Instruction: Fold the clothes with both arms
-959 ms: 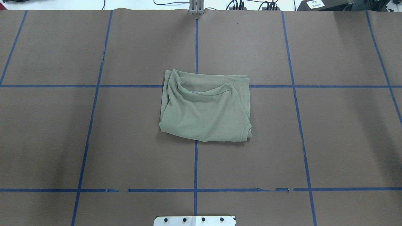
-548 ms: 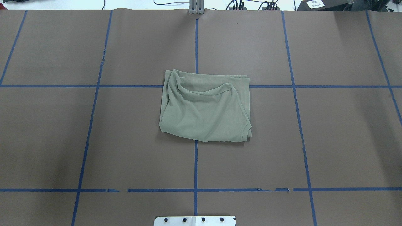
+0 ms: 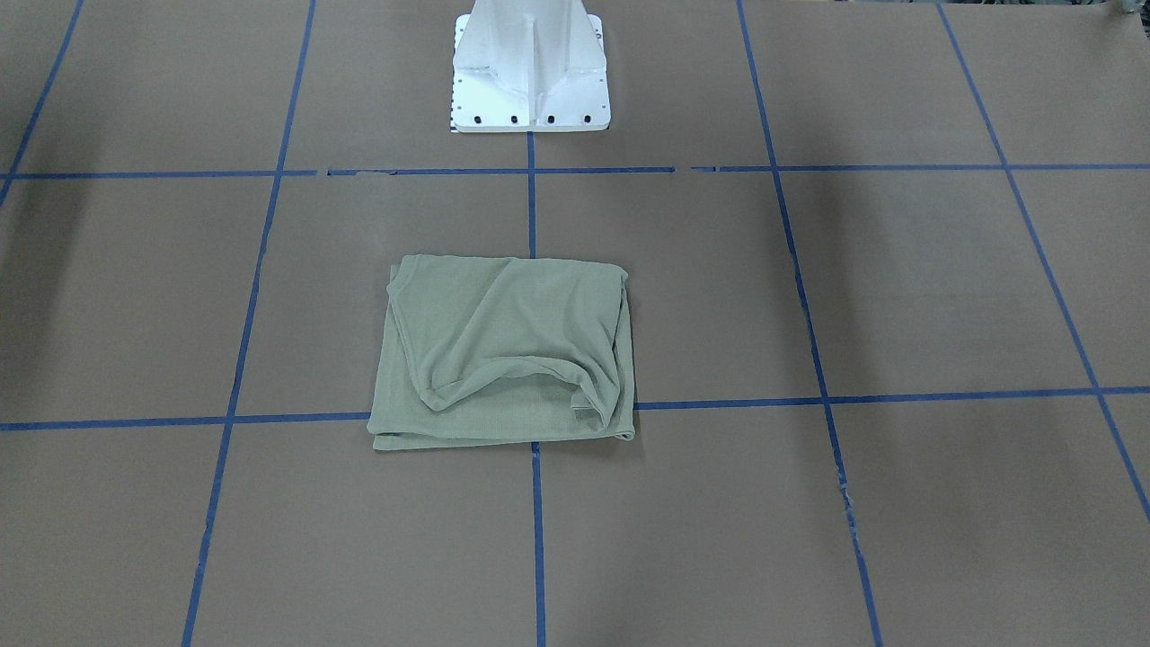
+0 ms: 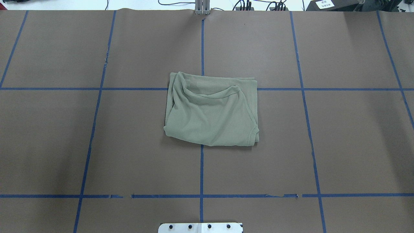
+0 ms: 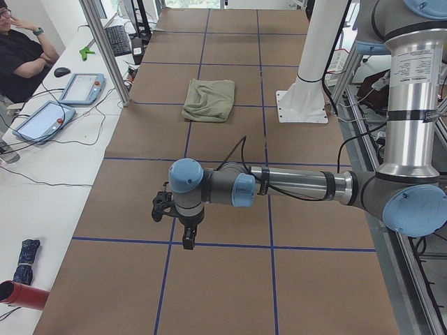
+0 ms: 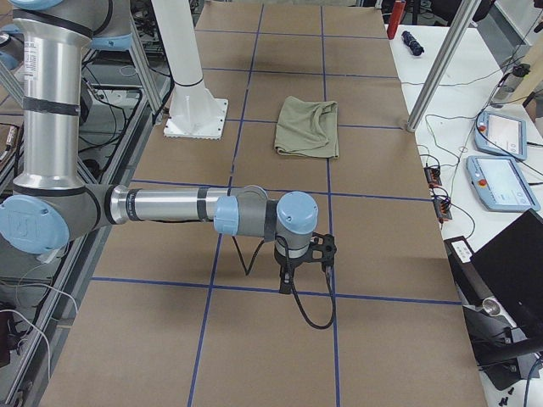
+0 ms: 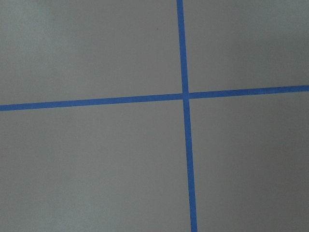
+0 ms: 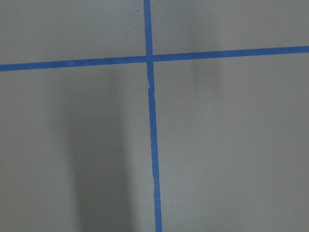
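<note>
Overhead exterior, shirt [image 4: 210, 111]: folded into a compact, roughly square bundle in the middle of the desk [image 4: 129, 145], over a crossing of blue tape lines. Slack on top, with a curved ridge near the far edge and a hemmed corner poking out at the near right.
Left arm [image 5: 293, 185]: stretched over the desk's left end, well apart from the shirt. Only brown paper and a tape cross in its wrist view.
Left jaws: pointed down, well above the paper, no cloth at them. Released or clenched, cannot tell from the side view.
Right arm [image 6: 170, 206]: mirrored at the right end, equally far from the shirt.
Right jaws: pointed down over a tape line. Cannot tell the state either.
Stage: probably finished or nearly so, judging by the small bundle and both arms parked clear.
Risk, unfolding: likely if another fold is tried and only the loose top layer gets pinched, peeling the bundle open.
Risk, skewing: likely if one side lifts ahead of the other, dragging the stack across the paper.
Risk, paper: possibly snagged and lifted with a pinch pressed too deep.
</note>
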Controlling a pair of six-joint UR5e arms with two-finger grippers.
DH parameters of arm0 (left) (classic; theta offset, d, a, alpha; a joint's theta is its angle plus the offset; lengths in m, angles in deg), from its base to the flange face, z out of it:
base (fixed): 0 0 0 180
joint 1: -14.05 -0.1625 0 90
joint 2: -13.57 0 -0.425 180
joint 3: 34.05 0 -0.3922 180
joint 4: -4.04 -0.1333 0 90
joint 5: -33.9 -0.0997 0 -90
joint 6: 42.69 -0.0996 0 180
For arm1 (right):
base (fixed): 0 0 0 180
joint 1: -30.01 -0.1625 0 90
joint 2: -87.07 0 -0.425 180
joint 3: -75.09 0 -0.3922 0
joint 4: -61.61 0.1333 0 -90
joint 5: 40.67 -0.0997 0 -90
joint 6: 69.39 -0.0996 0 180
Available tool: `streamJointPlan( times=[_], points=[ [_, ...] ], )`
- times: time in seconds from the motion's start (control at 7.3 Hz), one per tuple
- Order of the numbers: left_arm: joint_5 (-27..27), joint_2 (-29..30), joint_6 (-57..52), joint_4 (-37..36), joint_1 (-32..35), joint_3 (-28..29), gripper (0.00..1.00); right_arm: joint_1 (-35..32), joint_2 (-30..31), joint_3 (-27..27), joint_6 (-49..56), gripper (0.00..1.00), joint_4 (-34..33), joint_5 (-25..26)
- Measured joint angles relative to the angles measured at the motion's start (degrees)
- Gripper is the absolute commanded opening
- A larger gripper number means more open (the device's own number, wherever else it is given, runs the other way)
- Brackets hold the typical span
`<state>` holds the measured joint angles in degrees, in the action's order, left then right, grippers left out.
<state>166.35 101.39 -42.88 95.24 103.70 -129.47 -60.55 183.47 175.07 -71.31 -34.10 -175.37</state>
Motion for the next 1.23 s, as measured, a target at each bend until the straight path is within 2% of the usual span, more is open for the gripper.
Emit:
streamJointPlan(
  times=[0.55, 1.23],
  points=[
    [0.0, 0.0, 0.0, 0.1, 0.0, 0.0, 1.00, 0.0, -0.6, -0.2, -0.2, 1.00, 2.9, -0.2],
    [0.1, 0.0, 0.0, 0.1, 0.0, 0.0, 1.00, 0.0, -0.6, 0.0, -0.3, 1.00, 3.1, -0.8]
  ],
)
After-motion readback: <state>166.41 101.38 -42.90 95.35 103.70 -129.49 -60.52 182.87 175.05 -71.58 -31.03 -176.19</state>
